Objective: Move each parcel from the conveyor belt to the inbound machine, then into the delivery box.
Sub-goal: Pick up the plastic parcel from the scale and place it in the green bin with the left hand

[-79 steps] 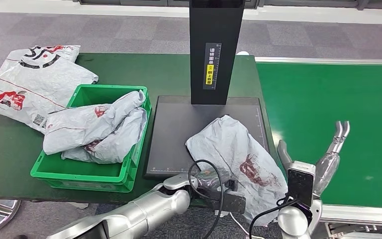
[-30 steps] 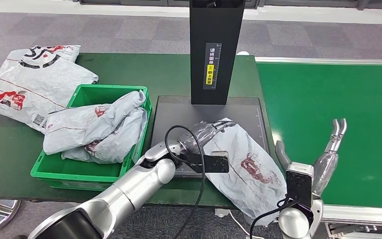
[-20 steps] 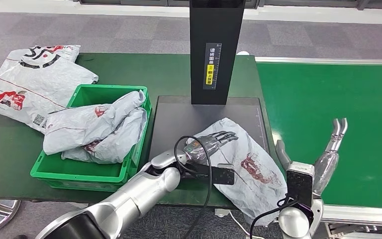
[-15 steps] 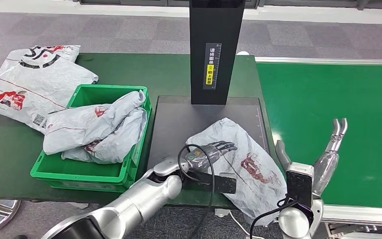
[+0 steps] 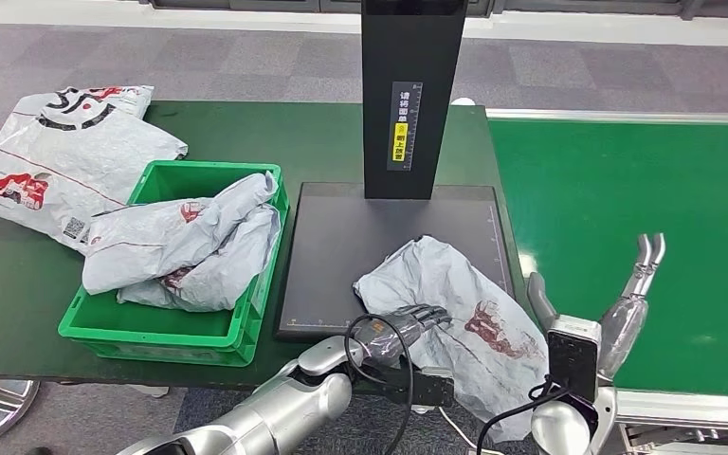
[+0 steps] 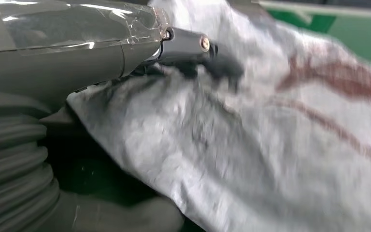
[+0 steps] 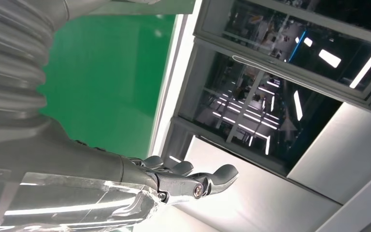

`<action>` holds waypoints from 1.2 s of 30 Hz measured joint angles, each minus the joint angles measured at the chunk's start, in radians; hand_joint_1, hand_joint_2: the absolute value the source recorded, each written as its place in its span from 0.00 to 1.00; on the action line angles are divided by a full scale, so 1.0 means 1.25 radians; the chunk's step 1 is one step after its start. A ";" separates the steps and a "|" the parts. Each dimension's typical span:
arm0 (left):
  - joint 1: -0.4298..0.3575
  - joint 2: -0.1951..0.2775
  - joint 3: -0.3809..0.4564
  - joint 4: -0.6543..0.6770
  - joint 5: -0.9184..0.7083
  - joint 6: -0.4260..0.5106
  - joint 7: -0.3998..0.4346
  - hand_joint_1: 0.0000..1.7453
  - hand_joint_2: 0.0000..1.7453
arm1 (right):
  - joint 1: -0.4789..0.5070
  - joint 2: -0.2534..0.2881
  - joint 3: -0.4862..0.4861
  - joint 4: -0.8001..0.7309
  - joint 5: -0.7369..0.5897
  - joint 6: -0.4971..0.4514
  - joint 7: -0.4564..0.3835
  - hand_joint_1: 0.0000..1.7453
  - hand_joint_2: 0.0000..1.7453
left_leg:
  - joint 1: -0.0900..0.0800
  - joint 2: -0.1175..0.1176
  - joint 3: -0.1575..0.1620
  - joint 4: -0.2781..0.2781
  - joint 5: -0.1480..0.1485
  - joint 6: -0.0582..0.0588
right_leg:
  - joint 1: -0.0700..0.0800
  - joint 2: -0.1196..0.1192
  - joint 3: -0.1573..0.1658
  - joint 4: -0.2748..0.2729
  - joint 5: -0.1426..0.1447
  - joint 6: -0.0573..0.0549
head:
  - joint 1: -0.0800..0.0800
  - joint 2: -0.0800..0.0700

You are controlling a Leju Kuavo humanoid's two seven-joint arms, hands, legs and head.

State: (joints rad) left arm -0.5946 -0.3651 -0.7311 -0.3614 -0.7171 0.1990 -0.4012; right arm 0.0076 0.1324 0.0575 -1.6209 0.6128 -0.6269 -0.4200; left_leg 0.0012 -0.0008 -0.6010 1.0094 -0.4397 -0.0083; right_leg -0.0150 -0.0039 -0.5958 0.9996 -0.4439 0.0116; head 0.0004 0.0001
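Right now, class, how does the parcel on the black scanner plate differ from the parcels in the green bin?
The plate parcel lies spread out alone, overhanging the table's near edge; the bin parcels are crumpled and piled together. The left robot hand rests on the plate parcel; nothing touches the bin parcels. Both are grey bags with red print.

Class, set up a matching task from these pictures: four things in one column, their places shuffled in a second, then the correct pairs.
Things
1. crumpled grey plastic parcel with red print
2. left hand
3. right hand
4. green plastic crate

Places
A. above the green conveyor belt
B. on the parcel's near edge
C. left of the black scanner plate
D. partly on the scanner plate

Pairs: 1-D, 2-B, 3-A, 4-C
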 joint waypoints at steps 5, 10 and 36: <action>-0.002 0.001 -0.001 0.004 0.031 0.025 -0.012 1.00 1.00 | -0.001 0.000 0.000 0.001 -0.014 -0.002 -0.001 0.00 1.00 | 0.000 0.000 0.000 0.000 0.000 0.000 | 0.000 0.000 0.001 0.000 0.000 0.000 | 0.000 0.000; -0.009 0.007 -0.001 0.004 0.068 0.047 -0.028 1.00 1.00 | -0.005 -0.006 0.010 0.007 -0.033 -0.013 -0.002 0.00 1.00 | 0.000 0.000 0.000 0.000 0.000 0.000 | 0.000 0.000 0.001 0.000 0.000 0.000 | 0.000 0.000; -0.040 0.156 0.199 -0.347 0.041 0.191 0.016 1.00 1.00 | 0.008 -0.019 0.028 0.023 -0.033 -0.034 -0.008 0.00 1.00 | 0.000 0.000 0.000 0.000 0.001 -0.001 | 0.000 0.000 0.000 0.001 0.000 0.000 | 0.000 0.000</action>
State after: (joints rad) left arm -0.6444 -0.1696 -0.4830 -0.7956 -0.6663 0.4374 -0.3815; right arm 0.0177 0.1087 0.0931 -1.5920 0.5720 -0.6694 -0.4305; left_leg 0.0015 -0.0010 -0.6008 1.0094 -0.4389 -0.0090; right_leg -0.0148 -0.0041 -0.5956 1.0004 -0.4437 0.0111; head 0.0004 0.0002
